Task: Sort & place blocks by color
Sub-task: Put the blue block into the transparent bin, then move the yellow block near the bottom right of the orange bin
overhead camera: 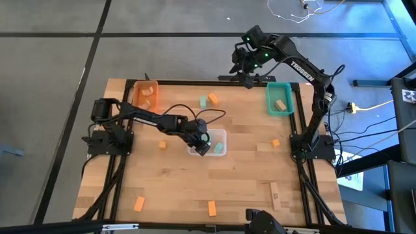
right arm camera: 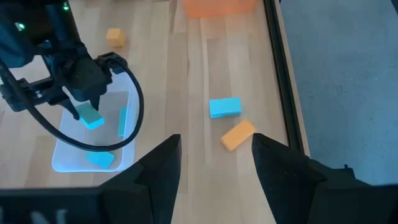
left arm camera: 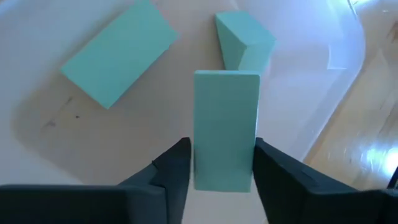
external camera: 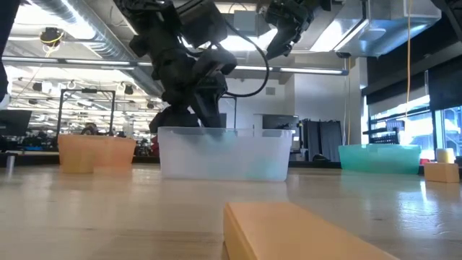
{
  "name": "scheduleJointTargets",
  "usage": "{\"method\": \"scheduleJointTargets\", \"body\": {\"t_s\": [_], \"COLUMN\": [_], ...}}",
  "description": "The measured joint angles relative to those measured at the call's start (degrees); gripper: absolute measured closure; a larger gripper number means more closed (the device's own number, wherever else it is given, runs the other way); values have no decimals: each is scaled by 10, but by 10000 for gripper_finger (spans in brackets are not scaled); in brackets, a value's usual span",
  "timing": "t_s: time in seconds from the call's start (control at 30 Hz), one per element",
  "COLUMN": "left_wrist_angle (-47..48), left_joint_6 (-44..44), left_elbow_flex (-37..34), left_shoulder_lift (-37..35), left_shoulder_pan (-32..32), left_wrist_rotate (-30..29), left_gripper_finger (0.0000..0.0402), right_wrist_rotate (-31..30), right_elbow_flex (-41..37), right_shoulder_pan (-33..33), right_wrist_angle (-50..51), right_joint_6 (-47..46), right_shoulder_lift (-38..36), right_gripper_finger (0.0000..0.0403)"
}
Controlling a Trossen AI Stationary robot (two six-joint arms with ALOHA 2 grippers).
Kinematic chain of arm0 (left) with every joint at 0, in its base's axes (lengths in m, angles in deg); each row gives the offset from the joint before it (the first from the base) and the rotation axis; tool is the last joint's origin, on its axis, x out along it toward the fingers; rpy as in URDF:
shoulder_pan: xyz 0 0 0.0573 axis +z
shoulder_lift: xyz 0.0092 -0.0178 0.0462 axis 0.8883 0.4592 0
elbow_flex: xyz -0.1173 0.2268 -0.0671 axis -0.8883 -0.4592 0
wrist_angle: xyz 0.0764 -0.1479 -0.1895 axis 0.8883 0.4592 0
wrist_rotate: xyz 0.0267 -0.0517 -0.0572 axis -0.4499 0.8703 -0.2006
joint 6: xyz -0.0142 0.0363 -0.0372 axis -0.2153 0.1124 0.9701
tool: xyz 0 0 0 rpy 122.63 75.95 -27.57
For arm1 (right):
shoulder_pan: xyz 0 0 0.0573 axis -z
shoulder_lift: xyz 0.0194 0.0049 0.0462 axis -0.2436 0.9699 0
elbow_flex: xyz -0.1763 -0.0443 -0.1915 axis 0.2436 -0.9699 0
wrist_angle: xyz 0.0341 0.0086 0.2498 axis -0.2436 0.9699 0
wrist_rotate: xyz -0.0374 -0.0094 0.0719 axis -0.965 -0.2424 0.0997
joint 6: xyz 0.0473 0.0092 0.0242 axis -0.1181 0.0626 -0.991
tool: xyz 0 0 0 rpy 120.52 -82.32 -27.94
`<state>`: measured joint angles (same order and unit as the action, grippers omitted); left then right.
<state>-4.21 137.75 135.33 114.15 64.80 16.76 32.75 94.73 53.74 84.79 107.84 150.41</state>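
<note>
My left gripper (overhead camera: 204, 144) (left arm camera: 222, 147) reaches into the clear tray (overhead camera: 221, 134) at the table's middle and is opening to let go of a mint green block (left arm camera: 226, 124). Two more mint blocks (left arm camera: 118, 53) (left arm camera: 245, 38) lie on the tray floor. My right gripper (overhead camera: 244, 65) (right arm camera: 216, 140) is open, raised over the table's far edge. Below it a mint block (right arm camera: 224, 107) and an orange block (right arm camera: 237, 135) lie flat on the wood. More orange blocks (overhead camera: 162, 145) (overhead camera: 275, 143) (overhead camera: 139, 204) (overhead camera: 212, 208) and a tan one (overhead camera: 275, 195) are scattered. My left gripper is letting go of the mint green block at its two long sides, near its nearer end (left arm camera: 224, 174). The fingers (left arm camera: 177, 165) slant down from the table's left and lie along the block. The block points down into the clear tray; I cannot tell whether it touches the tray floor.
An orange tray (overhead camera: 136, 97) at the far left corner holds blocks. A teal tray (overhead camera: 289, 97) at the far right holds a tan block (overhead camera: 280, 104). In the low view an orange block (external camera: 303, 231) lies close in front, with the clear tray (external camera: 224, 153) behind it.
</note>
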Motion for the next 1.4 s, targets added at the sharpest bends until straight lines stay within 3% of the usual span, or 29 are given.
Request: {"method": "scheduleJointTargets", "body": {"t_s": [0.13,0.4,0.5,0.67,0.77,0.97,1.4], "left_wrist_angle": [0,1,6,29,62,105,171], "left_joint_6": [0,-19,-41,-88,-111,-150,-157], "left_elbow_flex": [0,0,0,0,0,0,0], "left_shoulder_lift": [0,-9,-35,-102,-148,-234,-332], "left_shoulder_pan": [0,13,27,58,75,97,119], "left_wrist_rotate": [0,-1,-46,-117,-136,-186,-212], "left_gripper_finger": [217,214,214,213,213,213,212], "right_wrist_rotate": [0,0,-1,-4,-46,-188,-190], "right_elbow_flex": [0,0,0,-1,-11,-80,-217], "right_shoulder_pan": [0,0,-1,-6,-15,-36,-34], "right_wrist_angle": [0,14,20,18,12,-54,-241], "right_joint_6": [0,-3,-12,-106,-166,-275,-379], "right_shoulder_lift": [0,0,0,1,1,3,3], "right_gripper_finger": [205,205,205,205,205,205,205]}}
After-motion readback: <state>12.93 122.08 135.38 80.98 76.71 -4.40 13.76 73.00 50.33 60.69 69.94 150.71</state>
